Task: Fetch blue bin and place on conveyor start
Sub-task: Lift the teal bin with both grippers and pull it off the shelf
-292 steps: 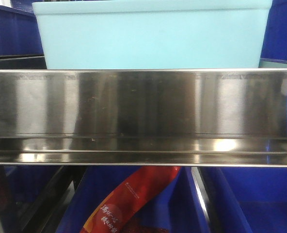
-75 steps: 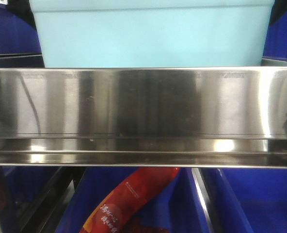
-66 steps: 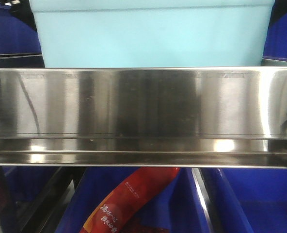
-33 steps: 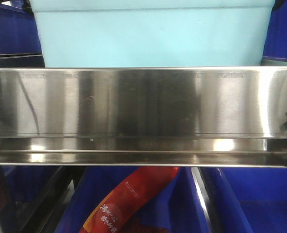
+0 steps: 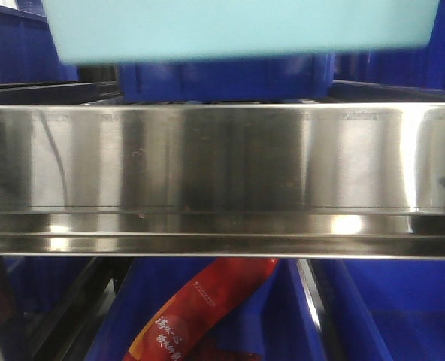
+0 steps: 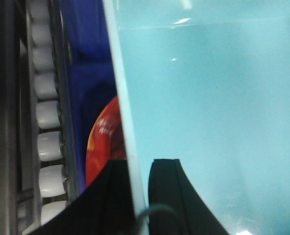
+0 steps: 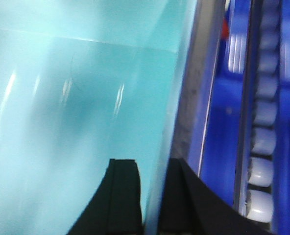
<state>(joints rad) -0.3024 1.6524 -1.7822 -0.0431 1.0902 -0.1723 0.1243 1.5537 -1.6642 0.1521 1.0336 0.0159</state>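
The blue bin hangs at the top of the front view, lifted off the steel shelf rail, with a gap under its bottom. My left gripper is shut on the bin's left wall, one finger outside and one inside the tub. At the opposite side my right gripper is shut on the bin's right wall, again one finger on each face. The bin's inside shows nothing in it. The conveyor start is out of view.
Dark royal-blue ribbed bins stand behind and beside the lifted tub, and more sit below the rail. A red snack bag lies in a lower bin. White rollers run along the shelf side, also white rollers.
The blue bin has risen off the shelf: its bottom edge now sits well above the rail, uncovering the dark blue bin behind it. Earlier it rested behind the rail.
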